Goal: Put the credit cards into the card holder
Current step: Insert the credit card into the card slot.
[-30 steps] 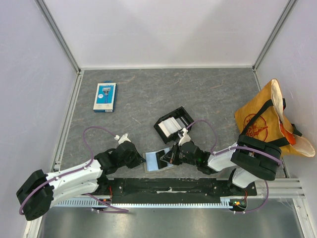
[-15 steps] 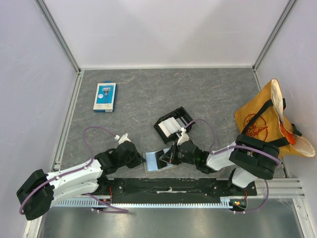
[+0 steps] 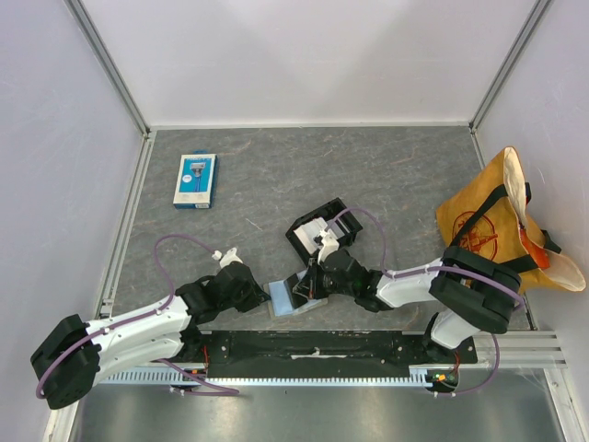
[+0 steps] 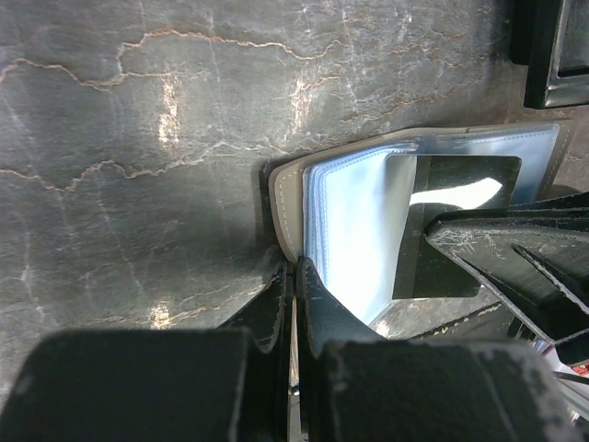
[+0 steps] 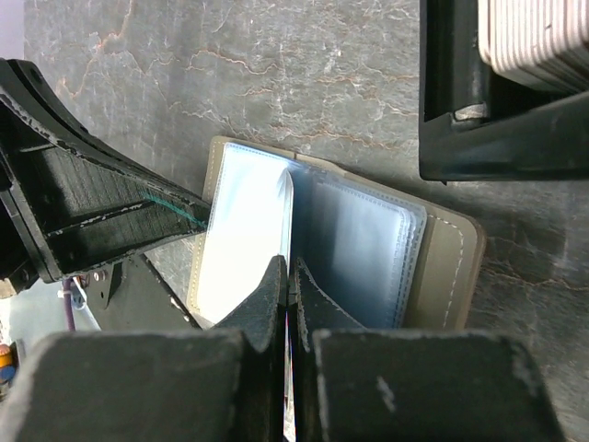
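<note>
Shifted since a second ago: right gripper (image 3: 307,287), now further left and over the card holder (image 5: 446,267), its cable looped higher toward the black tray (image 5: 497,138); left arm, holder and tray unchanged. Item, card holder: grey-tan, lying open on the table (image 3: 368,166) between the two grippers at the near edge, with clear pocket leaves showing and one leaf lifted. Item, dark credit card (image 4: 451,249): glossy, pinched edge-on between the right gripper's pressed-together fingers and lying over the pocket leaves; how far it sits inside a pocket cannot be told. Item, left gripper (image 4: 294,276): fingers pressed together at the holder's corner, apparently nipping its cover to steady it. Item, remaining credit cards (image 5: 543,41): a white stack standing in the tray, just beyond the holder. Also present, well apart: blue-and-white retail pack (image 3: 195,180) at the far left and a yellow tote bag (image 3: 492,226) at the right. Step in hand, by judgement: sliding one card into a pocket, with most of the task outstanding. Next move likely calls for keeping the card flat along the pocket mouth, pushing it home while the cover stays held, then letting go.
</note>
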### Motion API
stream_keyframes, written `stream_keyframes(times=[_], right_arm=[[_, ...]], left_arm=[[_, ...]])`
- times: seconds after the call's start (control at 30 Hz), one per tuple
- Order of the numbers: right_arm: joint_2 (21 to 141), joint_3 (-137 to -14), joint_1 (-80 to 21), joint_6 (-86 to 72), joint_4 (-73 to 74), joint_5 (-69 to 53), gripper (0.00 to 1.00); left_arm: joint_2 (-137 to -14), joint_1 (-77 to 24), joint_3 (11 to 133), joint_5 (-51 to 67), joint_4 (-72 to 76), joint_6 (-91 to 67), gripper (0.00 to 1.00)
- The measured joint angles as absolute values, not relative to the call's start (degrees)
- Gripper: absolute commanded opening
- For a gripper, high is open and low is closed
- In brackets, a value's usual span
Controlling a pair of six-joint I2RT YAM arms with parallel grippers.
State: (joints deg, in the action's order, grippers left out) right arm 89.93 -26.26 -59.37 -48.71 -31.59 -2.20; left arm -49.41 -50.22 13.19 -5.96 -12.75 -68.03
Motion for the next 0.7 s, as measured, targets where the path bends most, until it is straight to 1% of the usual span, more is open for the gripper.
stream_keyframes(times=[0.1, 0.23, 0.37, 0.4, 0.47, 0.53, 0.57, 0.6, 0.7], right_arm=[[90.02, -26.39, -59.16, -49.41, -31.64, -3.86, 0.0], [91.88, -25.89, -58.81, -55.07, -34.11, -6.07, 0.0], [93.27, -24.53, -59.29, -60.01, -38.41, -6.39, 0.04], [93.43, -24.53, -59.48, -60.36, -38.81, -6.15, 0.07], [93.51, -24.53, -59.83, -60.58, -39.0, -5.63, 0.11], [93.34, -24.64, -60.16, -60.49, -38.3, -4.86, 0.18], [92.99, -24.73, -60.51, -60.42, -37.32, -4.21, 0.23], [92.4, -24.84, -60.88, -60.45, -35.94, -3.62, 0.31], [88.66, -25.02, -61.95, -60.82, -28.69, -1.1, 0.37]], left_arm=[[-49.36, -50.22, 13.19, -5.96, -12.78, -68.03, 0.02], [-49.3, -50.22, 13.19, -6.09, -12.93, -68.03, 0.02], [-48.97, -50.22, 13.19, -6.13, -13.19, -68.03, 0.02], [-48.97, -50.22, 13.19, -6.13, -13.23, -68.03, 0.02], [-48.93, -50.22, 13.19, -6.13, -13.3, -68.03, 0.02], [-48.71, -50.22, 13.19, -6.13, -13.39, -68.03, 0.02], [-48.62, -50.22, 13.19, -6.09, -13.37, -68.03, 0.02], [-48.58, -50.22, 13.19, -5.98, -13.39, -68.05, 0.02], [-48.47, -50.22, 13.19, -5.89, -13.34, -68.05, 0.02]])
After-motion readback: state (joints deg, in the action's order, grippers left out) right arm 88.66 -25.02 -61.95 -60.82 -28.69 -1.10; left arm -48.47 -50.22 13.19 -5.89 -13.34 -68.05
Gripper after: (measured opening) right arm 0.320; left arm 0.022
